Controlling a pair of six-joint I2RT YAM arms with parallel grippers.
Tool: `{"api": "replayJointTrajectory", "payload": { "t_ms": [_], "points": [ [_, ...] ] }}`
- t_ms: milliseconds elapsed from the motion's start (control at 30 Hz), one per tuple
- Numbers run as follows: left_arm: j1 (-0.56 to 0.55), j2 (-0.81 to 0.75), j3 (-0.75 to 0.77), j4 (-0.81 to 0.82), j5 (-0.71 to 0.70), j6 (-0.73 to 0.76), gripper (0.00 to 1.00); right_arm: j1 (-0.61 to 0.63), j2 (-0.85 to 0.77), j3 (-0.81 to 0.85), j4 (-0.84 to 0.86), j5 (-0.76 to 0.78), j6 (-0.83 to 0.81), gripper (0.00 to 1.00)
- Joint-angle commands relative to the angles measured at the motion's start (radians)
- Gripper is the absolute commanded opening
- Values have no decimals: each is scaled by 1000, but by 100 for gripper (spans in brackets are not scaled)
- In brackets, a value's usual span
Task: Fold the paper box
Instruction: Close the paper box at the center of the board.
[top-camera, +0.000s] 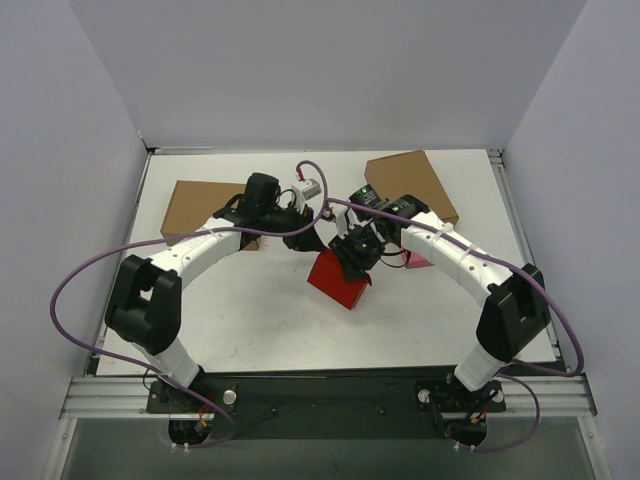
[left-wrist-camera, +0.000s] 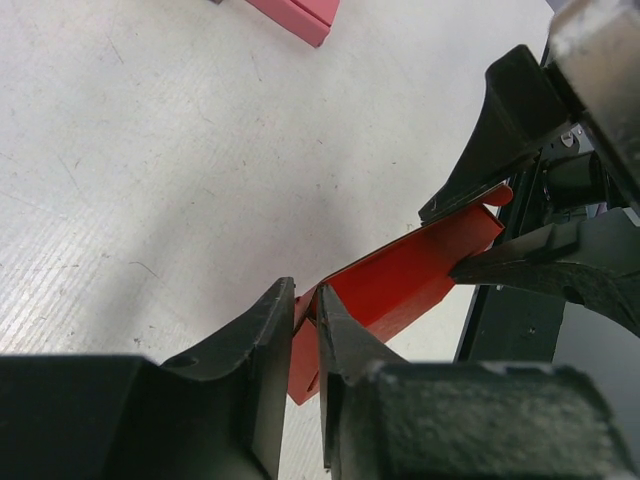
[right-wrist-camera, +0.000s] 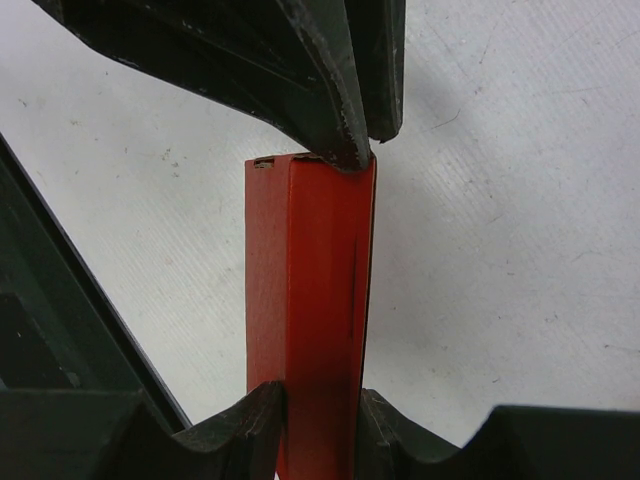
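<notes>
the left gripper (left-wrist-camera: 304, 312) is clamped nearly closed on a thin edge of the paper box (left-wrist-camera: 400, 280), with the red card sandwiched between its two fingers. the right gripper (right-wrist-camera: 322, 415) grips the opposite end, its fingers pressed against both sides of a folded red panel. the box hangs tilted between the two arms over the middle of the table (top-camera: 250, 300). whether it touches the surface cannot be told.
</notes>
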Motion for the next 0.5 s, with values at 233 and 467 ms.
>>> {"api": "replayJointTrajectory", "payload": {
  "t_ms": [233, 467],
  "points": [
    [-36, -6, 9, -2, 7, 8, 12, 28, 18, 55, -22, 104, -9, 23],
    [-49, -4, 5, -20, -52, 13, 3, 48, 28, 66, -22, 142, -14, 23]
  ]
}}
